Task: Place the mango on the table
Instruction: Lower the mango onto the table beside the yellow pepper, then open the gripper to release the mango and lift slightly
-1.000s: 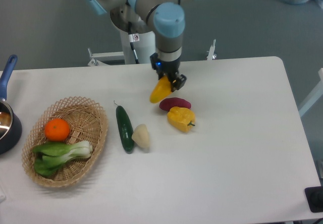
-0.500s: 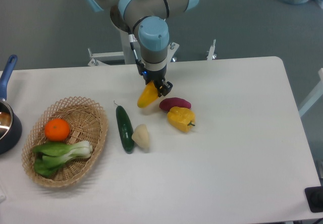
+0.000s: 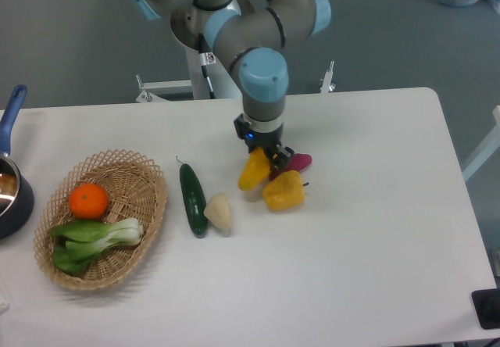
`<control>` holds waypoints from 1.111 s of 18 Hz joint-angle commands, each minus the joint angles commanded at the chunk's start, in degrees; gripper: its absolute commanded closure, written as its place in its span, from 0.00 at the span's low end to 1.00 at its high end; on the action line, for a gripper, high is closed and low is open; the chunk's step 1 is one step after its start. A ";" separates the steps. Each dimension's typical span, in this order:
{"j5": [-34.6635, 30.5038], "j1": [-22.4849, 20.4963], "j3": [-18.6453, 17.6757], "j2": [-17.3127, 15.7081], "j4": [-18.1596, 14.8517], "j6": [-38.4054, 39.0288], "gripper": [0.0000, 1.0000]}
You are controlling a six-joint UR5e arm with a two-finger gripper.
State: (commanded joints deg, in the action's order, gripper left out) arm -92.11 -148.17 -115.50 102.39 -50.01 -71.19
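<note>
Table (image 3: 375, 230), white w/ rounded corners, fills most of the view and carries everything else. Arm (image 3: 262, 73), grey w/ light-blue joint caps, reaches down from the top centre over the table's back half. Wicker basket (image 3: 144, 206) sits at the left, holding 1 orange (image 3: 88, 201) and a bok choy (image 3: 94, 237) lying side by side. Dark pot (image 3: 12, 191) w/ a blue handle is cut off by the left edge, just left of the basket. Cucumber (image 3: 192, 198), dark green, lies lengthwise right of the basket, and a pale cream veg piece (image 3: 219, 211) rests against its lower right side. Gripper (image 3: 268, 158) points down approx. mid-table and is clamped on the mango (image 3: 254, 169), gripping it at its upper end; the mango hangs tilted, lower end down-left, close over the table surface, though contact w/ the table can't be made out. Yellow pepper (image 3: 283, 191) sits just right of the mango, touching or nearly so. Purple veg (image 3: 298, 161) pokes out behind the gripper, above the pepper, mostly hidden.
</note>
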 joint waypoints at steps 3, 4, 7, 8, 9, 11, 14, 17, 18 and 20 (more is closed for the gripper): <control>0.18 -2.47 2.38 1.06 0.35 -0.88 0.66; 0.26 -2.82 2.82 1.14 0.44 -1.05 0.66; 0.35 -3.00 3.96 2.02 0.35 -0.79 0.63; 0.35 -2.83 3.88 2.37 0.35 -0.36 0.57; 0.35 -2.74 3.79 2.46 0.70 -0.35 0.47; 0.35 -2.65 3.35 2.20 0.88 -0.35 0.00; 1.05 -2.30 2.73 1.67 0.88 0.17 0.00; 2.02 -2.30 3.35 0.80 0.88 1.40 0.00; 2.02 -2.56 3.70 0.62 0.88 2.62 0.00; 3.94 -2.91 5.62 0.62 0.88 5.00 0.00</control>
State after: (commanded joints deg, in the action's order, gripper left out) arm -88.17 -151.08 -109.88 103.01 -49.13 -66.19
